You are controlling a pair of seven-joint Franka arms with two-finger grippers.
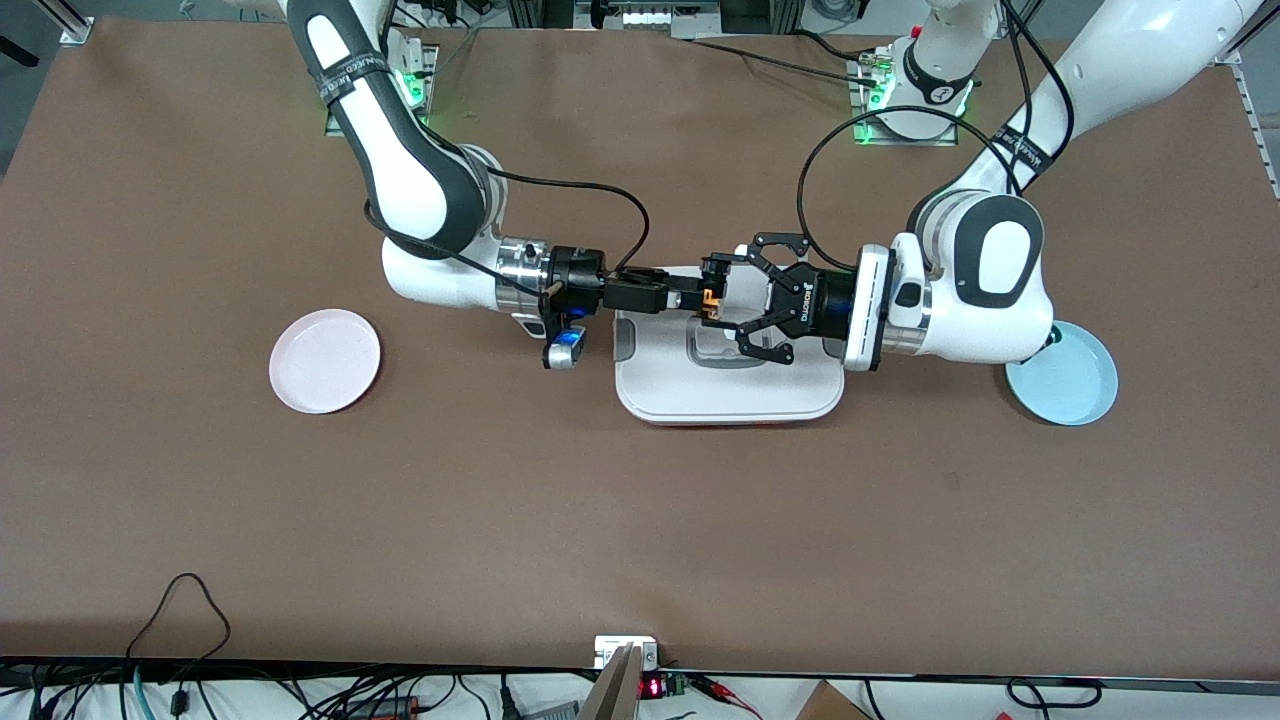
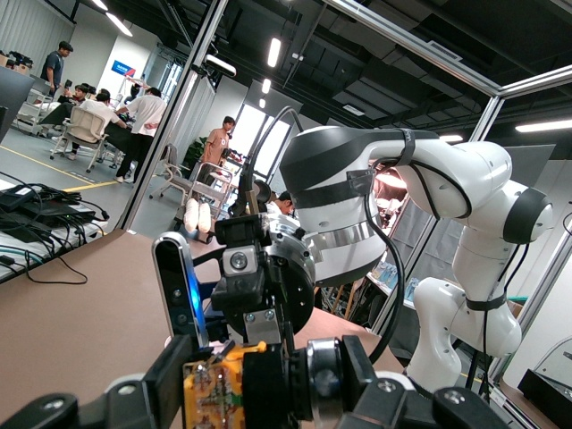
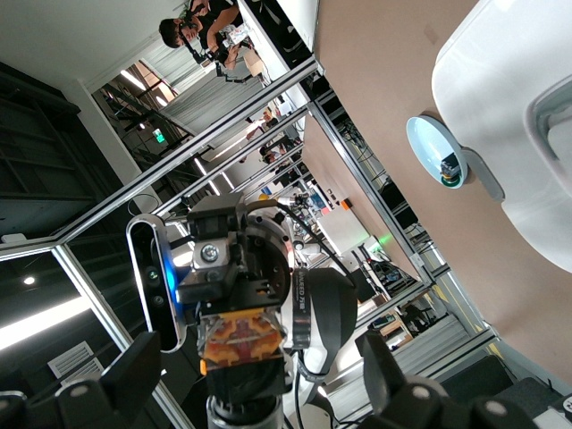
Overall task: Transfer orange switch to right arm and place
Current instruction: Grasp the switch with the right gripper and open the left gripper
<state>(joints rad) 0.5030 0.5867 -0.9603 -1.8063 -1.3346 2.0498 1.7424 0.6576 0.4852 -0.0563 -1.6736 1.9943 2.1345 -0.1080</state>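
The orange switch (image 1: pixel 712 298) hangs over the white tray (image 1: pixel 730 395), between the two grippers, which meet tip to tip. My left gripper (image 1: pixel 718 296) is shut on it. In the left wrist view the left gripper (image 2: pixel 266 375) clamps the orange switch (image 2: pixel 214 384), with one pad on the orange end and the other past the silver ring. My right gripper (image 1: pixel 693 294) is open, and one of its fingers (image 2: pixel 266 323) sits just above the switch. In the right wrist view the right gripper (image 3: pixel 259 357) stands wide apart on either side of the orange switch (image 3: pixel 241 344).
A pink plate (image 1: pixel 325 360) lies toward the right arm's end of the table. A light blue plate (image 1: pixel 1070 385) lies toward the left arm's end, partly under the left arm. In the right wrist view a small dark thing lies in the blue plate (image 3: pixel 427 134).
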